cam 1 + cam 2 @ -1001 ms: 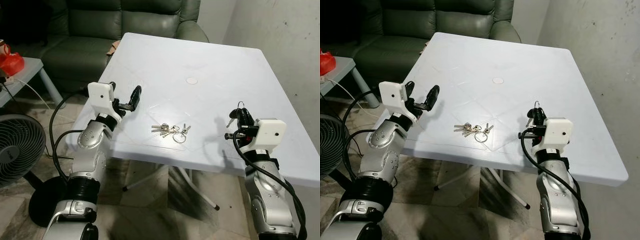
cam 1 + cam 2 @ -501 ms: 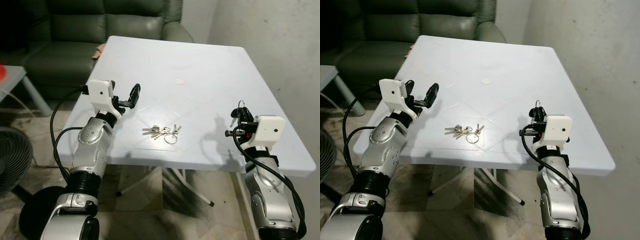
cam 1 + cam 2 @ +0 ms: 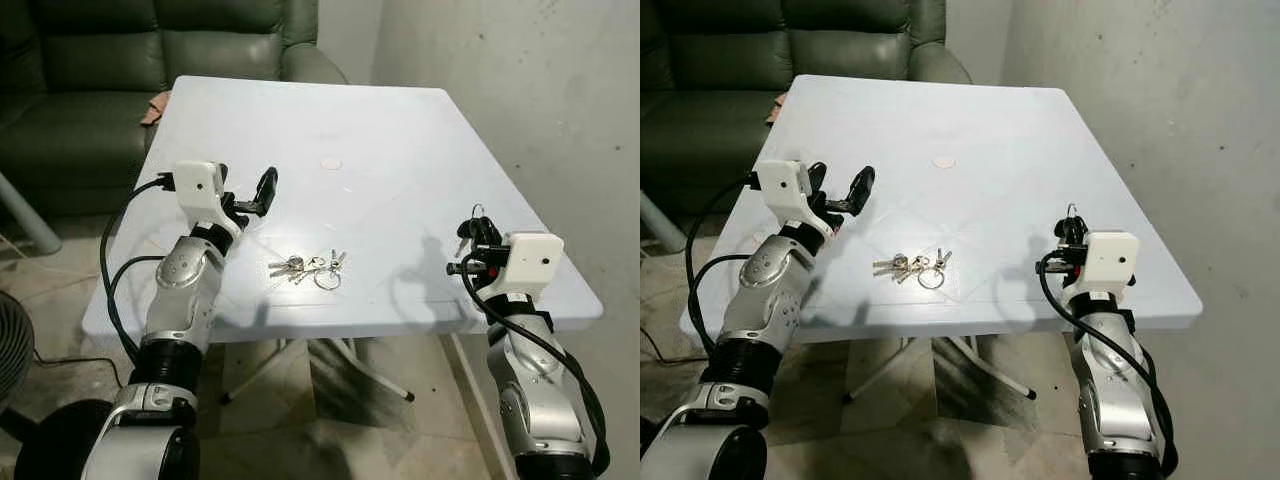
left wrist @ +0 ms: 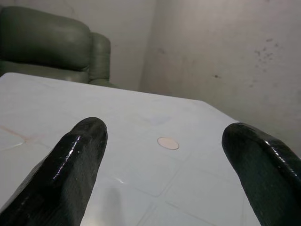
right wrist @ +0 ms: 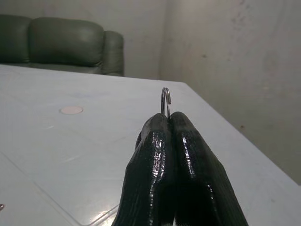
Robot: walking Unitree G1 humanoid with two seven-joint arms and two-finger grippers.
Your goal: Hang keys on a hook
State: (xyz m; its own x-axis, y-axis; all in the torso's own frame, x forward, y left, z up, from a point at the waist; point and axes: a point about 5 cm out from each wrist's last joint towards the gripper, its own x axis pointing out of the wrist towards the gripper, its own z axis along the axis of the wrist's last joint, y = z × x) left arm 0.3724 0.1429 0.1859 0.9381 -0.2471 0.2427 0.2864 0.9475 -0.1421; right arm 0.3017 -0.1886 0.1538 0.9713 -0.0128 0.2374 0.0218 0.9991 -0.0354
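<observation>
We count one green sofa (image 3: 120,60) behind one white table (image 3: 400,130), two silver arms, and two sets of keys. The table bears one small round disc (image 3: 330,163) near its middle.

Compared with a second ago, our whole view has swung: the fan has slid partly out of the picture and the red thing on the side table has left it, and more of the grey wall (image 3: 520,90) past the table's right edge has come in. That is our camera turning; the keys on the table lie as they did, and both arms keep the same poses.

The left gripper (image 3: 243,198) hangs over the table's left edge, toward the near corner, its two black fingers (image 4: 70,165) spread wide apart with nothing between them.

The right gripper (image 3: 478,238) sits above the table's right edge, close to the near right corner. Its fingers (image 5: 188,160) are pressed together on a key ring (image 5: 165,101), whose wire loop sticks up from the tips; in the head views a ring with keys shows at those tips.

The loose bunch of keys (image 3: 308,267) lies flat on the table near the middle of its near edge, between the two grippers and touching neither, one ring and several keys fanned out.
</observation>
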